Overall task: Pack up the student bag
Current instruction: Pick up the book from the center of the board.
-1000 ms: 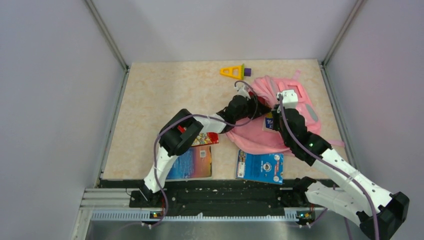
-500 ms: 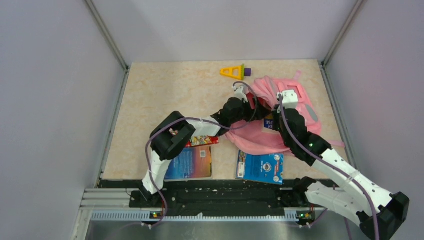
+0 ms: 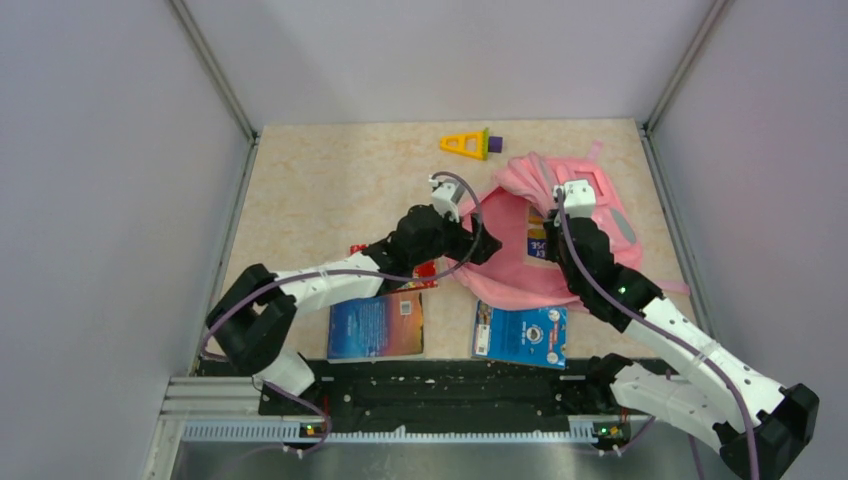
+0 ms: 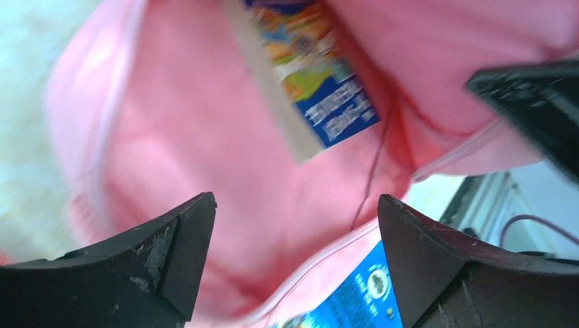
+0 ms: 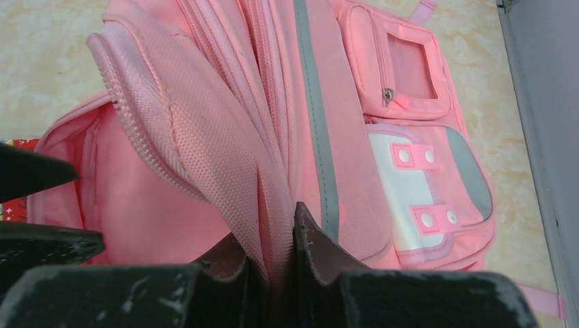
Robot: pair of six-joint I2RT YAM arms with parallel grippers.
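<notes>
We are seeing that the left fingers (image 4: 160, 263) are now standing wide and empty, and that the left arm is drawing back from the student bag (image 3: 505, 275) toward the middle of the worktop (image 3: 330, 190); a second ago these fingers were narrow and were reaching in at the mouth of the bag. A colourful book (image 4: 307, 75) is lying inside the open bag and no finger is touching it, so we are judging that one item is just packed. The right fingers (image 5: 317, 249) are staying narrow, pinching the zip edge of the bag and keeping the mouth lifted. The bag is lying in the far right part of the worktop. A blue book (image 3: 520, 333) and a second book (image 3: 375, 325) are waiting along the near edge, and a yellow toy (image 3: 465, 143) is lying at the far edge, just beside the bag; probably these are coming next. The worktop is beige and marbled, and plain grey walls are closing it on three sides.
</notes>
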